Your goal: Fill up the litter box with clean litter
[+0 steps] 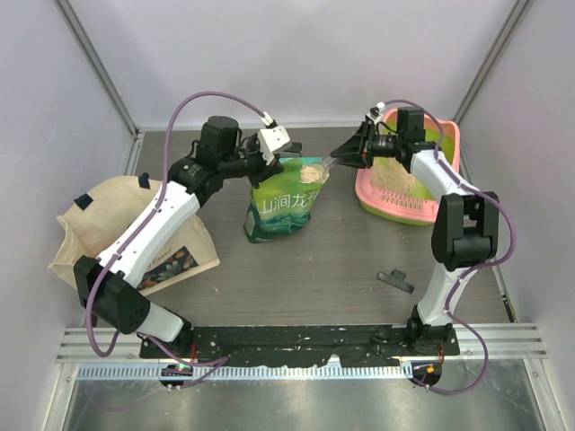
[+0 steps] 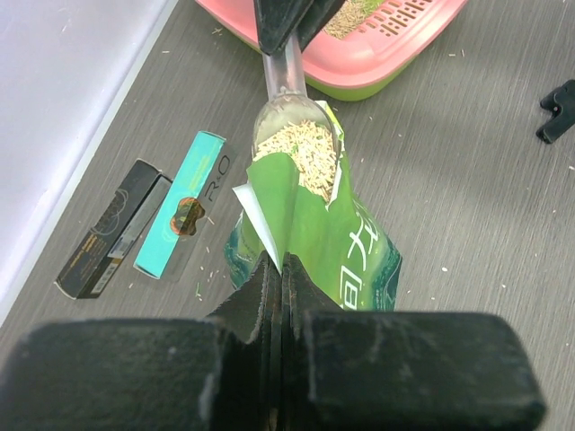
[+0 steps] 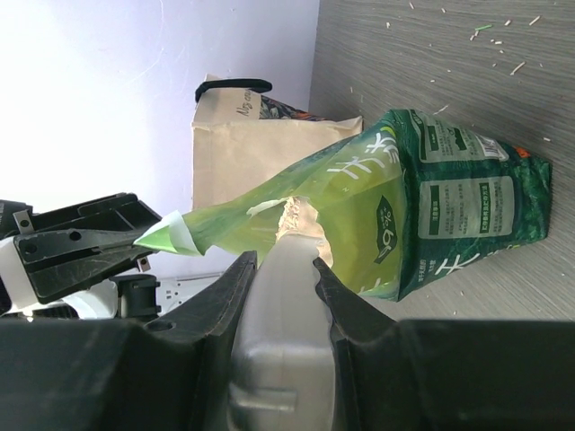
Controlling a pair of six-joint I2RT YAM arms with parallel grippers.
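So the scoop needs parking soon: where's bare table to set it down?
Bare table lies in front of the green bag, between the tote bag and the small black clip. Crowded: between green bag and litter box, where the right gripper holds the scoop.

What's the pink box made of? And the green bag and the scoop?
The litter box looks like hard plastic: its pink rim is smooth, moulded and a little shiny. The green bag seems to be thin glossy plastic film, because it crinkles and folds. The scoop looks like clear, stiff plastic; you can partly see through it.
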